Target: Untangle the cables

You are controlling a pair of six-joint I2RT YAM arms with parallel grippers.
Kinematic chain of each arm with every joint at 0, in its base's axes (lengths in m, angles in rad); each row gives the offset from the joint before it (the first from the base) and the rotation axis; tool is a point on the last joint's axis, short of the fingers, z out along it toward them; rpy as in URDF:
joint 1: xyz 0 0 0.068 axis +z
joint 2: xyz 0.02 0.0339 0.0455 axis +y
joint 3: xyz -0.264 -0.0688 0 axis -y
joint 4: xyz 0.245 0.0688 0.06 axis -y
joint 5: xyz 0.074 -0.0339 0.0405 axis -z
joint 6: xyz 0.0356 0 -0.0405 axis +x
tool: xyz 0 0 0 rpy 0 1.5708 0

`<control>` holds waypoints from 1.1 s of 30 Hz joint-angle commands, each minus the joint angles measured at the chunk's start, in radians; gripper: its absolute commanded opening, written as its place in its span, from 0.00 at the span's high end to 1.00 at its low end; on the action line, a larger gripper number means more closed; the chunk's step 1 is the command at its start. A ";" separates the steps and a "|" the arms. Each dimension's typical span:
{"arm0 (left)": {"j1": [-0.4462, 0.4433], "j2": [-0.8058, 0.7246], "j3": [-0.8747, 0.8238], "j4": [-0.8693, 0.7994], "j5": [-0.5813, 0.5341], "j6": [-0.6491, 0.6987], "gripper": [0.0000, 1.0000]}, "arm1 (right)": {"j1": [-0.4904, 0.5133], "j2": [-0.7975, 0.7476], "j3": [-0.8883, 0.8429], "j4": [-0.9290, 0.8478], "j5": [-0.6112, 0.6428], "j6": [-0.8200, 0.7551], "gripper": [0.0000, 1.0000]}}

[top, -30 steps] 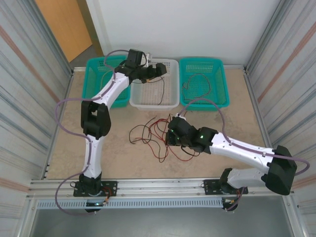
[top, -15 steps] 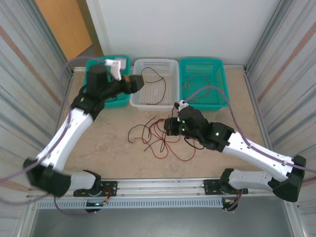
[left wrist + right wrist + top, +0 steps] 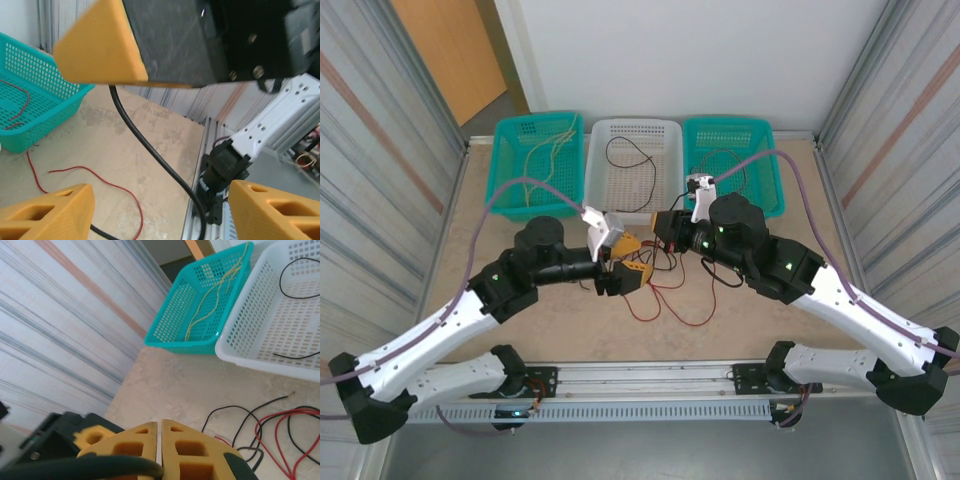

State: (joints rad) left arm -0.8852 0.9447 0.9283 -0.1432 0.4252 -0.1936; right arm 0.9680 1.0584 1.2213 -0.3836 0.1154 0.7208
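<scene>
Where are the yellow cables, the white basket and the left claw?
yellow cables (image 3: 220,290), right wrist view, mid-strand.
white basket (image 3: 638,123), top external view, far rim.
left claw (image 3: 632,258), top external view, between fingertips.

cables (image 3: 665,288) | red/black tangled on table (image 3: 470,250) centre | yellow in left basket (image 3: 510,125) | black in white basket (image 3: 635,123)

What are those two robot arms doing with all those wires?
They are sorting out tangled cables. The right gripper is shut and seems to pinch a black cable, which runs between the fingers of the open left gripper. A heap of red and black cables lies on the table. Yellow cables sit in the left teal basket.
</scene>
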 commanded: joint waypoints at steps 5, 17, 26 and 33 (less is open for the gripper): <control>-0.133 0.075 0.024 -0.064 -0.156 0.126 0.38 | 0.000 -0.022 0.026 0.054 -0.029 -0.001 1.00; -0.294 0.110 0.006 -0.076 -0.469 0.149 0.86 | 0.003 -0.027 0.015 0.067 -0.017 0.011 1.00; -0.294 0.046 -0.035 -0.041 -0.513 0.133 1.00 | -0.010 -0.016 0.023 0.063 -0.016 0.020 1.00; -0.294 0.011 -0.034 -0.021 -0.495 0.143 1.00 | -0.024 -0.018 0.020 0.045 -0.012 0.021 0.91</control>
State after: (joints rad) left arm -1.1740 0.9852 0.8886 -0.2050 -0.0570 -0.0555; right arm 0.9546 1.0576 1.2213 -0.3317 0.1013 0.7277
